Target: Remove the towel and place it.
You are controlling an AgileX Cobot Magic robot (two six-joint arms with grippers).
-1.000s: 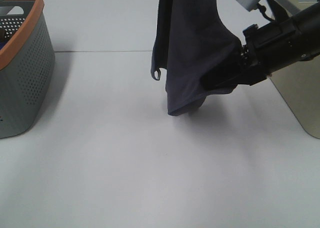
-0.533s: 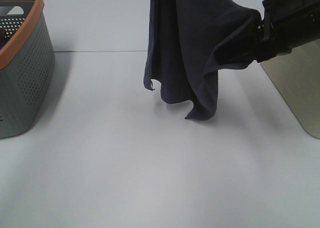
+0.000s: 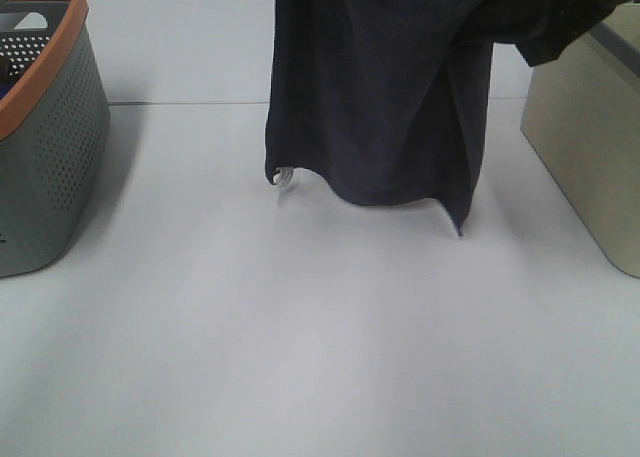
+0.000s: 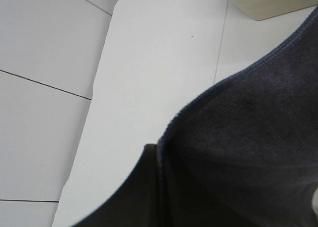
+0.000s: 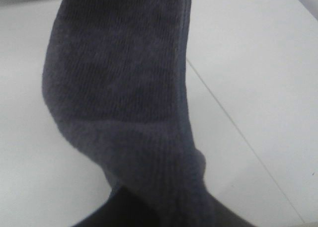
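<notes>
The dark navy towel (image 3: 375, 87) hangs from above the top edge of the exterior high view, spread wide, its lower hem just above the white table (image 3: 300, 357). My right arm (image 3: 565, 22) shows at the top right, with the towel's right upper part bunched against it. The towel covers the middle of the right wrist view (image 5: 119, 88), running straight into the gripper, whose fingertips are hidden by cloth. The towel also covers the lower right of the left wrist view (image 4: 248, 152). The left gripper is above the exterior frame, and its fingertips are hidden by cloth.
A grey perforated basket with an orange rim (image 3: 40, 177) stands at the left edge. A beige bin (image 3: 590, 147) stands at the right edge. The white tabletop stretches below and in front of the towel.
The towel has been lifted and pulled wider. Its left edge moved left and its right side moved up and right with the right arm, which rose almost out of view.
</notes>
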